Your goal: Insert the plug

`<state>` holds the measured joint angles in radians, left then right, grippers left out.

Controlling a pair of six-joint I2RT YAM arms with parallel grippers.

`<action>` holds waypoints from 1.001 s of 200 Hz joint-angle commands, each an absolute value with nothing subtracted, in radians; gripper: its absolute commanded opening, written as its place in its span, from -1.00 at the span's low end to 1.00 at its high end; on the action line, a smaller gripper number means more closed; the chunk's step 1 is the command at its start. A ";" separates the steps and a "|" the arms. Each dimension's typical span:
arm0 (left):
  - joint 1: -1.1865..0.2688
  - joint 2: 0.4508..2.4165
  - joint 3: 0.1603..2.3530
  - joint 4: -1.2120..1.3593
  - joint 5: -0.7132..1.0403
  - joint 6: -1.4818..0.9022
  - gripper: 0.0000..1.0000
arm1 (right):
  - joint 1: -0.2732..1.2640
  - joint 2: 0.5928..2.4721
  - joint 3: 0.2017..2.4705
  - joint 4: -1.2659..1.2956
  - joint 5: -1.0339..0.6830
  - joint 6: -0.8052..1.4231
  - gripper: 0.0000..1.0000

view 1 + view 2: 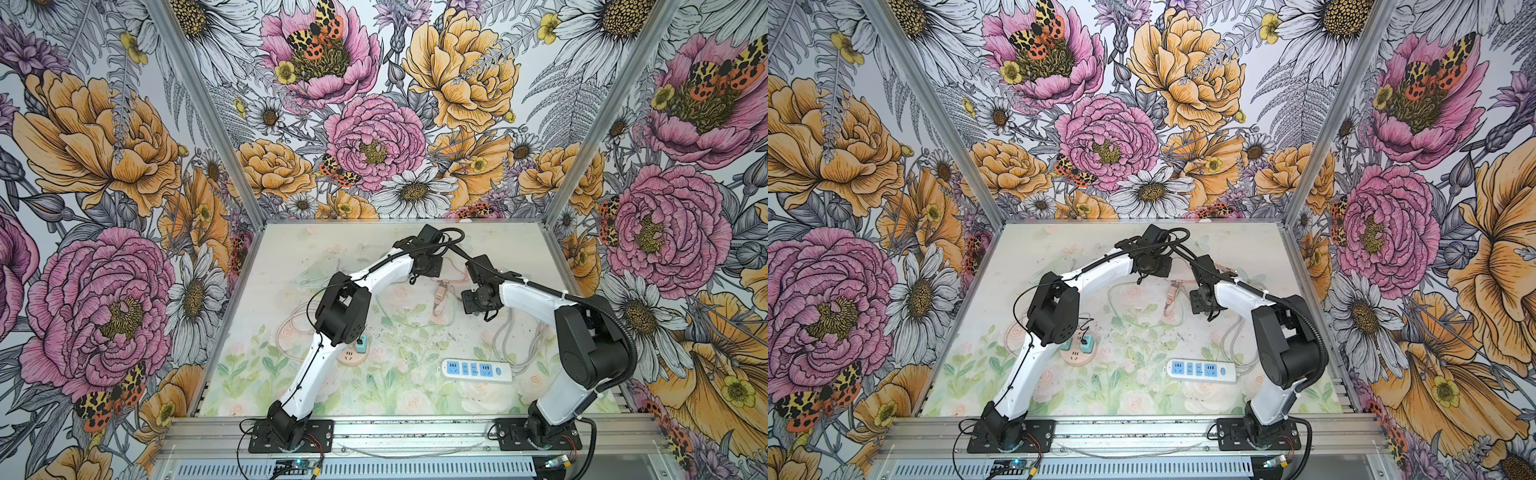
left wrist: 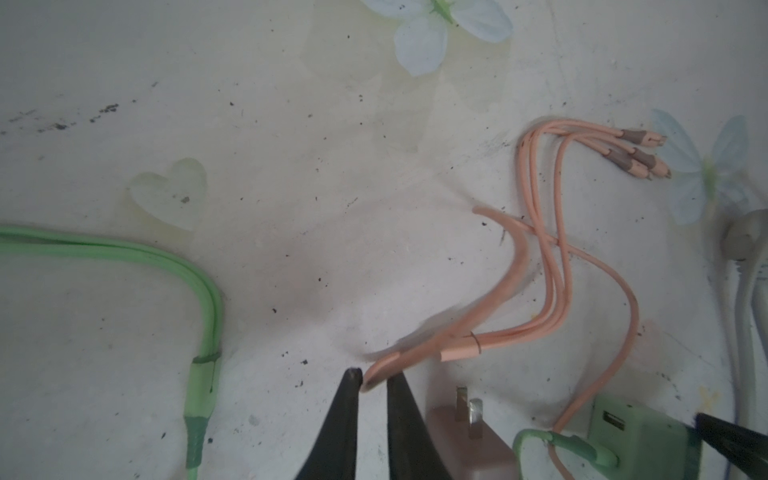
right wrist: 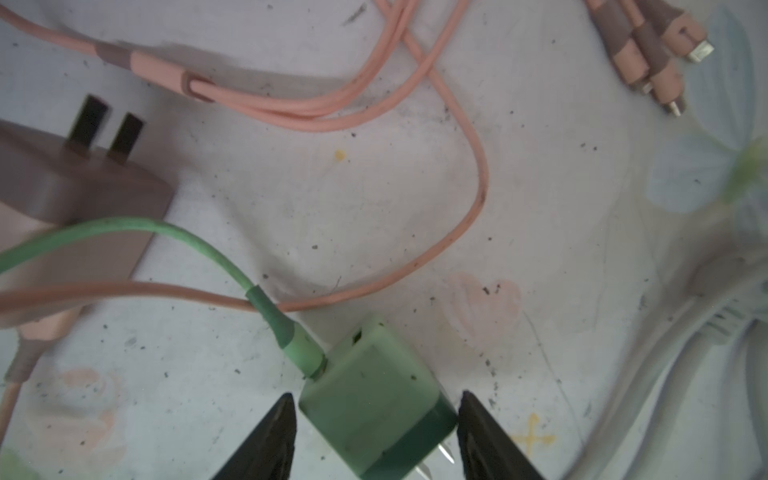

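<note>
Between parted fingers (image 3: 270, 436) of the right hand (image 3: 377, 398), ungripped green plug (image 3: 365, 374) points prongs palmward.

Top views high, front, looking down over table (image 1: 286, 253); wrist views close (sharing pink cable (image 2: 552, 286) (image 3: 482, 183)).

no legible text, brand or number in any view.
white power strip (image 1: 476, 370): blue socket panels, any markings too small to read in both top views.
green charger (image 3: 374, 395): visible faces plain.
pink charger (image 3: 70, 199): visible faces plain.
only sign-like mark: small yellow cross (image 3: 533, 438) on table mat (image 3: 291, 199), near green charger.
</note>
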<state>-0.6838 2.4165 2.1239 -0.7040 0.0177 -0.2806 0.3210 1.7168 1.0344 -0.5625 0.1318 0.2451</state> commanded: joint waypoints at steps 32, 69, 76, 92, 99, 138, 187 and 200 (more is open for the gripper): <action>-0.674 2.341 2.113 -0.692 0.041 -0.282 -0.66 | 0.293 1.757 1.077 -0.545 0.079 0.237 0.27; -0.674 2.343 2.111 -0.692 0.045 -0.287 -0.66 | 0.287 1.756 1.081 -0.537 0.027 0.214 0.21; -0.675 2.343 2.110 -0.691 0.049 -0.289 -0.66 | 0.288 1.759 1.078 -0.537 0.022 0.215 0.21; -0.674 2.341 2.111 -0.691 0.050 -0.291 -0.66 | 0.288 1.765 1.074 -0.537 0.014 0.220 0.19; -0.673 2.340 2.112 -0.691 0.049 -0.292 -0.66 | 0.287 1.767 1.071 -0.537 0.008 0.221 0.17; -0.673 2.329 2.112 -0.690 0.049 -0.292 -0.66 | 0.288 1.755 1.054 -0.538 -0.018 0.229 -0.03; -0.678 2.311 2.101 -0.691 0.042 -0.293 -0.63 | 0.288 1.687 1.010 -0.541 -0.016 0.241 -0.35; -0.678 2.302 2.093 -0.690 0.036 -0.295 -0.59 | 0.288 1.654 1.000 -0.544 -0.005 0.249 -0.40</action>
<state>-0.6830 2.3646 2.1147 -0.7052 0.0319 -0.2878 0.2886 1.7191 1.0275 -0.5404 0.0013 0.2283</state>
